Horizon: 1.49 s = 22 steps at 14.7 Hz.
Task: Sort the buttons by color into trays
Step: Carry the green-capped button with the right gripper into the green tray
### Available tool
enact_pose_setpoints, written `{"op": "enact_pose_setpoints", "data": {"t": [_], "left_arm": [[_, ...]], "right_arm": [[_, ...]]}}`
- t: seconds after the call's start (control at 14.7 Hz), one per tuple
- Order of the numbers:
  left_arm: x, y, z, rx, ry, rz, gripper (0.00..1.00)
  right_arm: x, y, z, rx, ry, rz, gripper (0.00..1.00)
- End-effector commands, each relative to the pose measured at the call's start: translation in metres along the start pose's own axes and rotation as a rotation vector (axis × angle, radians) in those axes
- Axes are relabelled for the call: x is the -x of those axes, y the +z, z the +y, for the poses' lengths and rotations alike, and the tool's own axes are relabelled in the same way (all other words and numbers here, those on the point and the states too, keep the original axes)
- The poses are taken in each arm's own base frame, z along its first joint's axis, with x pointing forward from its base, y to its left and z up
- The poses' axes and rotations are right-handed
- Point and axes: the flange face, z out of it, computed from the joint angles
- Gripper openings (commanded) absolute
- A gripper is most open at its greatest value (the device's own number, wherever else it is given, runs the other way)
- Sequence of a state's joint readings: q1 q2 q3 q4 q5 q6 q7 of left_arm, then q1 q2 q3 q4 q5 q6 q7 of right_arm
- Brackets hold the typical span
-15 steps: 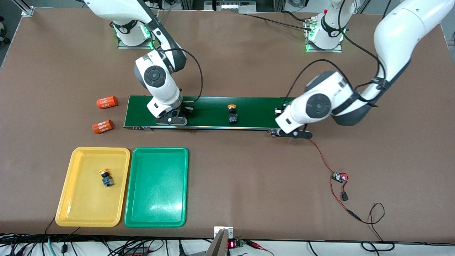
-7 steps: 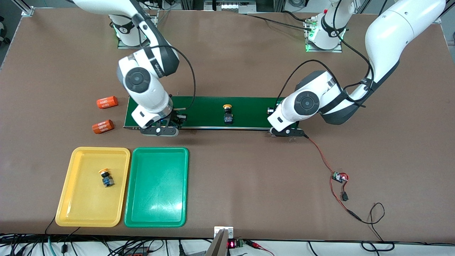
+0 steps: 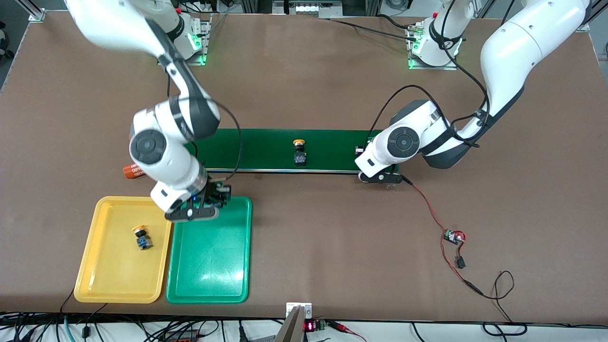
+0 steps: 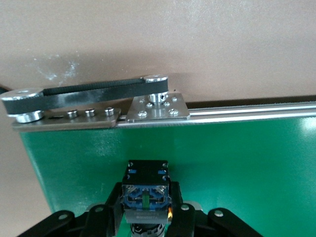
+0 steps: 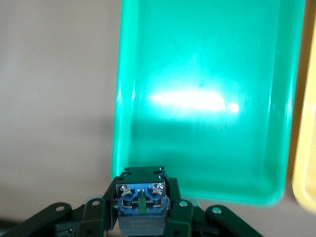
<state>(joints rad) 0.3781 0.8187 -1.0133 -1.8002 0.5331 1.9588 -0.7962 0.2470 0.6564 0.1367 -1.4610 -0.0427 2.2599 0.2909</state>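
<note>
The right gripper point(image 3: 207, 205) hangs over the rim of the shallow green plastic tray point(image 3: 209, 280), fingers clamped on a small black-and-blue button point(image 5: 140, 200). I think it must move over the middle, then let go.

The shallow yellow plastic tray point(image 3: 102, 280) beside it holds one yellow-capped button point(image 3: 141, 237). Another yellow-capped one point(image 3: 299, 153) sits on the long dark green belt point(image 3: 266, 147). At the belt's end, the left gripper point(image 3: 380, 172) has its fingers clamped on another small button point(image 4: 145, 192).

An orange cylinder point(image 3: 133, 171) lies near the yellow tray. Nothing blocks the green tray.
</note>
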Motion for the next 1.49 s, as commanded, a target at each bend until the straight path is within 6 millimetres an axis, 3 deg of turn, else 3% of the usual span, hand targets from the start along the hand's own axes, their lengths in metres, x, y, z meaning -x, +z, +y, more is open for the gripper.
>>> {"op": "enact_pose_setpoints", "data": {"t": [0.0, 0.14, 0.34, 0.48, 0.68, 0.88, 1.09, 1.22, 1.36, 1.43], "left_arm": [[-0.004, -0.012, 0.001, -0.011, -0.002, 0.033, 1.00], [-0.010, -0.027, -0.002, 0.001, -0.007, 0.054, 1.00], [-0.027, -0.057, -0.010, 0.029, -0.028, 0.107, 1.00], [-0.044, -0.073, -0.025, 0.034, -0.017, 0.142, 1.00], [-0.069, -0.090, -0.062, 0.021, -0.014, 0.190, 1.00], [-0.088, -0.106, -0.099, 0.023, -0.072, 0.220, 1.00], [-0.100, -0.123, -0.139, 0.019, -0.141, 0.252, 1.00], [-0.100, -0.134, -0.155, -0.001, -0.170, 0.267, 1.00], [-0.098, -0.134, -0.165, -0.021, -0.162, 0.248, 1.00], [-0.095, -0.143, -0.164, -0.023, -0.150, 0.260, 1.00]], "right_arm": [[-0.024, 0.035, 0.019, -0.034, -0.043, 0.085, 0.07], [-0.028, 0.060, 0.038, -0.040, -0.053, 0.117, 0.07], [-0.031, 0.080, 0.053, -0.047, -0.061, 0.165, 0.11], [-0.031, 0.080, 0.050, -0.051, -0.059, 0.170, 0.43], [-0.030, 0.081, 0.051, -0.053, -0.043, 0.168, 1.00], [-0.022, 0.088, 0.053, -0.047, -0.049, 0.146, 1.00], [-0.017, 0.076, 0.051, -0.042, -0.054, 0.130, 1.00], [-0.003, 0.058, 0.051, -0.030, -0.059, 0.095, 1.00], [0.007, 0.034, 0.059, -0.008, -0.053, 0.028, 1.00], [0.012, 0.022, 0.060, 0.005, -0.049, -0.015, 1.00]]}}
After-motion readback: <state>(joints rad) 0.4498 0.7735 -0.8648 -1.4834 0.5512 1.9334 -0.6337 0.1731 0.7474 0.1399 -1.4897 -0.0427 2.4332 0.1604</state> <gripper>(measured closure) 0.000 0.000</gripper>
